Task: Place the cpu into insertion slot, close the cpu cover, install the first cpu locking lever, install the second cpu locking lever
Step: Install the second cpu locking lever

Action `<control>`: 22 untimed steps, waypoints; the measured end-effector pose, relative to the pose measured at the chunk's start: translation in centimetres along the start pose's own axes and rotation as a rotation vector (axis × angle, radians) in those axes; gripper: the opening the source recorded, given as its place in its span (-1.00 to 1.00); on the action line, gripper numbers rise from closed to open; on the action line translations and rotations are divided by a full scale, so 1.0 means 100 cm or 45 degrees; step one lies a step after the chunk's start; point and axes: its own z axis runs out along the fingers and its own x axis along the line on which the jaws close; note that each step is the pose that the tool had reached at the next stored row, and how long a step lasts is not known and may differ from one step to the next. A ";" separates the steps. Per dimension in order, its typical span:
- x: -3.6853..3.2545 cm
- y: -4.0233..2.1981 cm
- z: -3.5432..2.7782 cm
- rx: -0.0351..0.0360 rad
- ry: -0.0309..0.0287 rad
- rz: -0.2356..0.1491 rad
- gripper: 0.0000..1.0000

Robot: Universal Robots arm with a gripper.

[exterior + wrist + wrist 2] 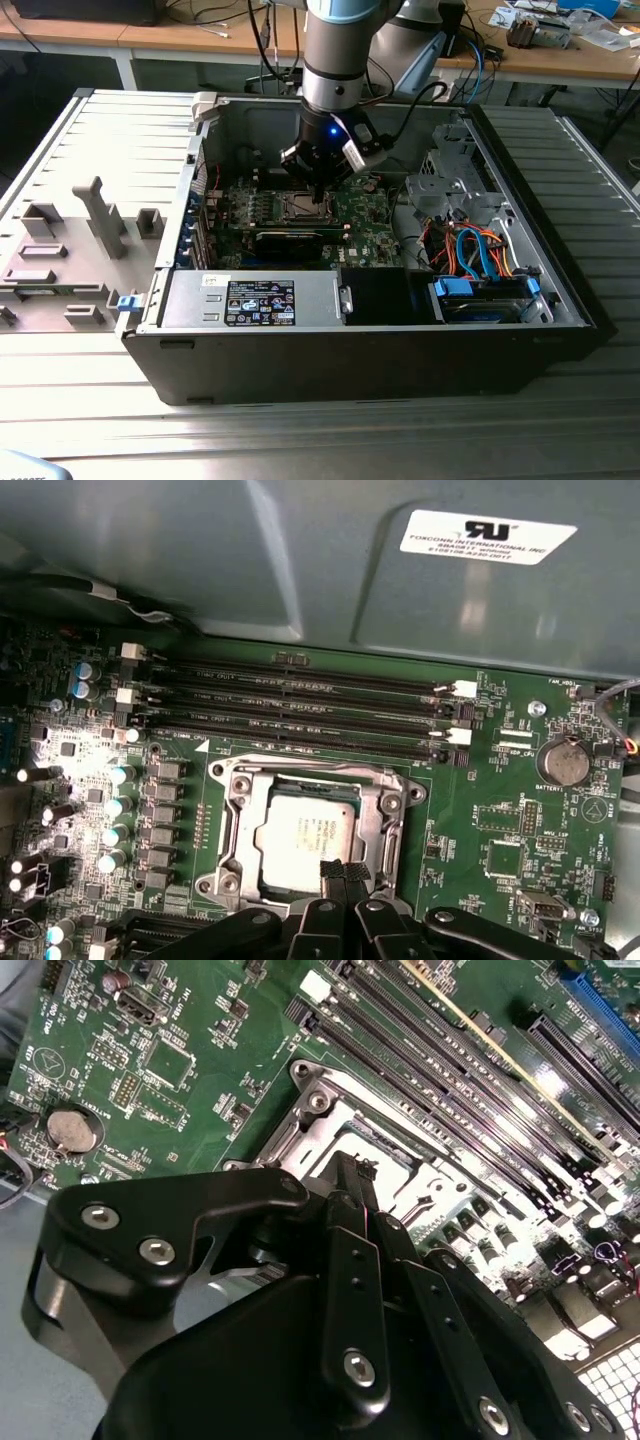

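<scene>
The cpu (pixel 308 832), a dull silver square, lies in the insertion slot (pixel 226 780) on the green motherboard. The silvery cpu cover (pixel 392 810) lies flat as a frame around the chip. My gripper (pixel 344 872) hangs just over the socket's edge, its two black fingertips (pixel 330 870) pressed together and holding nothing that I can see. In the second wrist view the fingers (pixel 352 1185) taper to a point right above the cover (pixel 322 1102). From the exterior view, the gripper (pixel 318 190) sits inside the open computer case, directly over the socket (pixel 302 207).
Long memory slots (pixel 300 695) run beside the socket, and a coin battery (pixel 563 763) sits nearby. A black expansion card (pixel 290 240), a power supply (pixel 260 298), a drive cage (pixel 450 180) and orange and blue cables (pixel 470 250) crowd the case. A grey board with upright holders lies at the exterior view's left.
</scene>
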 end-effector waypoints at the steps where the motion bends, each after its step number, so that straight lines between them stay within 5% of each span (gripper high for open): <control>1: 0.0000 0.0000 -0.0001 -0.0001 0.0000 0.000 -0.79; 22: -0.0019 -0.0034 -0.0090 0.0001 0.0001 0.000 -0.79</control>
